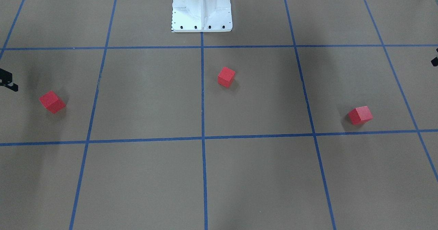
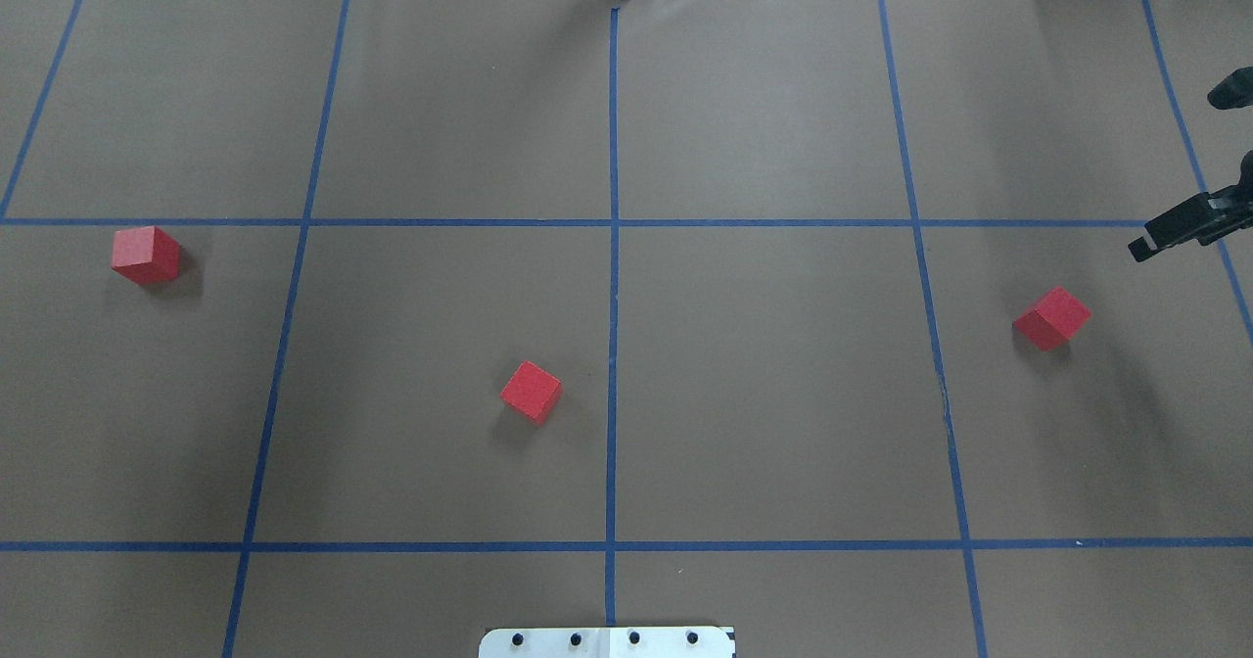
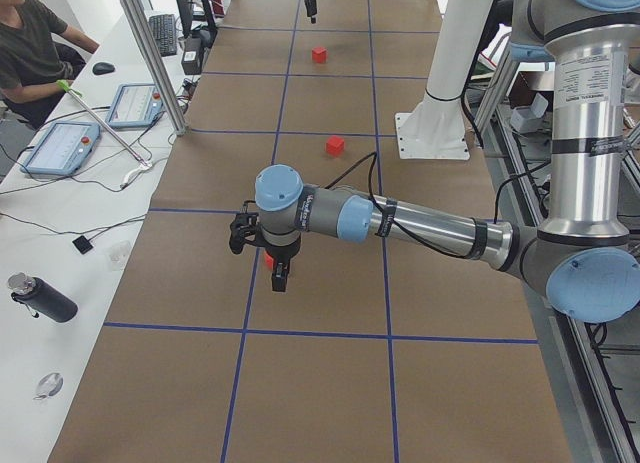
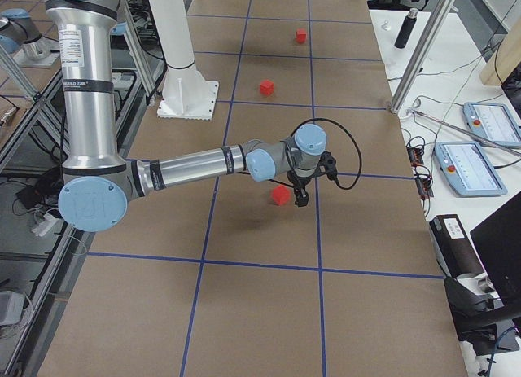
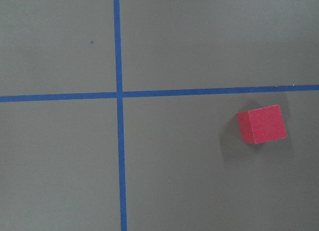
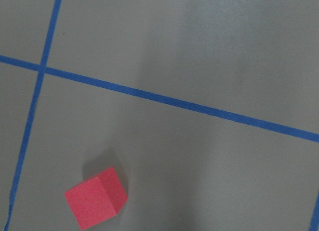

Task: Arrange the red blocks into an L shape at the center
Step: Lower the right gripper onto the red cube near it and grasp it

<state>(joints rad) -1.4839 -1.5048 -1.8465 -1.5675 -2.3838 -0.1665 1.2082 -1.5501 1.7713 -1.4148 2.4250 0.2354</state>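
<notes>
Beside the middle blue tape line (image 2: 613, 345), small matte red cube (image 2: 531, 392); far either side, second cube (image 2: 145, 255) by left gripper (image 3: 279, 276), third cube (image 2: 1052, 318) by right gripper (image 4: 300, 199), openings impossible to tell.

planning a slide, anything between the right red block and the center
Nothing visible: only bare table and a blue tape line lie between the right red block and the center. The middle red block sits just beyond.
</notes>
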